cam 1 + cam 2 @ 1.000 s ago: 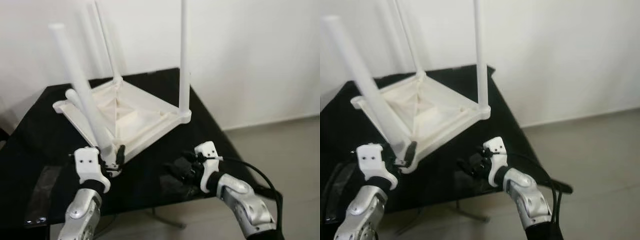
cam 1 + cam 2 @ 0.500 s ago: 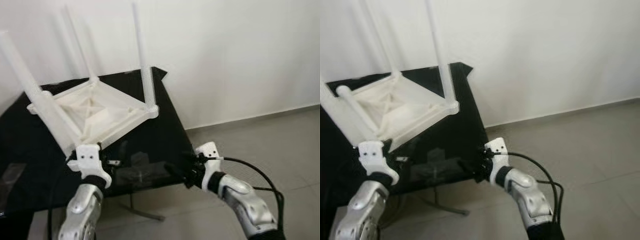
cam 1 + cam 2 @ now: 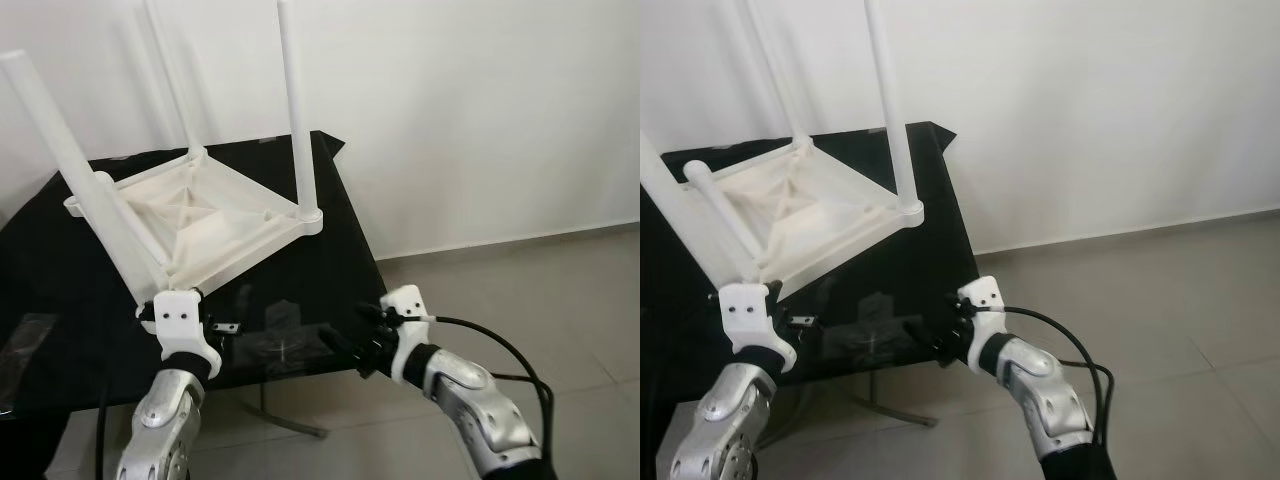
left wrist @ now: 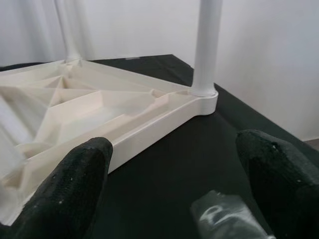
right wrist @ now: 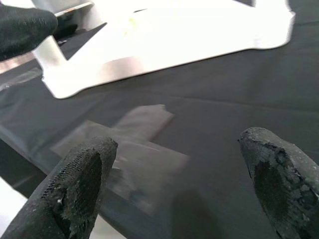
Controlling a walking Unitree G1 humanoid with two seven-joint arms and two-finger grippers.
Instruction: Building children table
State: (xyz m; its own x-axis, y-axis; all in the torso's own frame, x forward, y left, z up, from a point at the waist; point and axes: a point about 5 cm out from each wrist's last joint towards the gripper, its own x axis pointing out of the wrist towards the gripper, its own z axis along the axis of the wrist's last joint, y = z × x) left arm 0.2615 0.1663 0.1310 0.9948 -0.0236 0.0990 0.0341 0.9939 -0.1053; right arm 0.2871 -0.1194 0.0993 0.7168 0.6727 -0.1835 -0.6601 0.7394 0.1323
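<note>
Two grippers of mine hover over the black table [image 3: 300, 270], fingers spread apart and grasping nothing: left gripper [image 3: 222, 328] just beside the upturned white children's table [image 3: 200, 215], right gripper [image 3: 352, 350] at the near edge.

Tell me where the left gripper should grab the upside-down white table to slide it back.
Probably the leg at the near corner, low by its socket. It leans away from the left gripper, whose fingers are open beside it. Come from the front edge of the black table.
</note>
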